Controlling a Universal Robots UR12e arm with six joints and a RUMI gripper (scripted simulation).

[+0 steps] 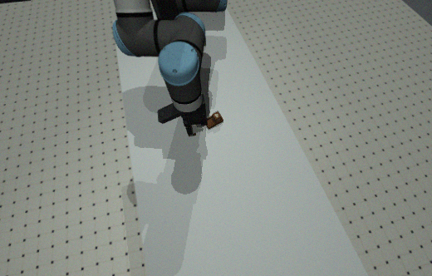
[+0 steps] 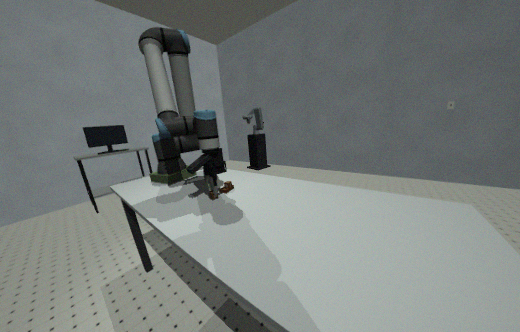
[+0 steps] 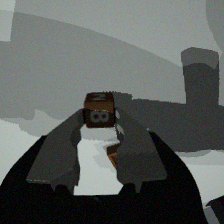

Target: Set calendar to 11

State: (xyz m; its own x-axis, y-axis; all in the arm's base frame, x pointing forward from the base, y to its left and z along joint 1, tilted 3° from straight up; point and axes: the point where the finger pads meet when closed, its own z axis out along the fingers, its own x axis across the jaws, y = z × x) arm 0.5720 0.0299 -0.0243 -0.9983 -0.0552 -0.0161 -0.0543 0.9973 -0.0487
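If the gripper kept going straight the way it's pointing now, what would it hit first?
The gripper points down, shut on a brown cube, so that cube would likely press into the white table first; depth is unclear.
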